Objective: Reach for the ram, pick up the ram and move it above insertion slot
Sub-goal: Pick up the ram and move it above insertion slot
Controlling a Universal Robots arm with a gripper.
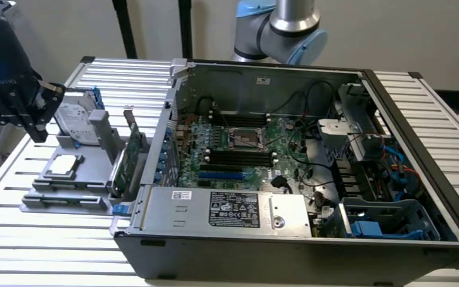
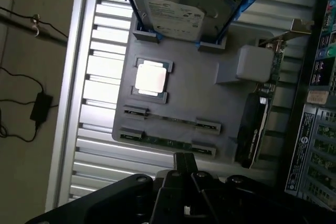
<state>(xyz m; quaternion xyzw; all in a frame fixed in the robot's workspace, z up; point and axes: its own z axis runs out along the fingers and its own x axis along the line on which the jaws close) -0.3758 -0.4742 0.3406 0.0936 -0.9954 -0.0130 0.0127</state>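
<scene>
The ram (image 2: 160, 141) is a thin green stick lying edge-up between two clips at the near end of the grey holder (image 2: 184, 98). My gripper (image 2: 184, 165) hangs above the holder, its dark fingers pressed together with nothing between them, a short way off the ram. In the exterior view the gripper (image 1: 38, 127) hovers at the left, beside the hard drive (image 1: 76, 116) and above the holder (image 1: 86, 170). The motherboard's black insertion slots (image 1: 238, 156) lie inside the open computer case (image 1: 293, 239) to the exterior view's right.
On the holder stand a silver hard drive (image 2: 186, 11) in blue brackets, a square processor (image 2: 150, 76), and a tall green expansion card (image 1: 132, 156) next to the case wall. A second narrow slot (image 2: 168, 119) runs beside the ram. Everything rests on a slatted metal table (image 1: 46, 239).
</scene>
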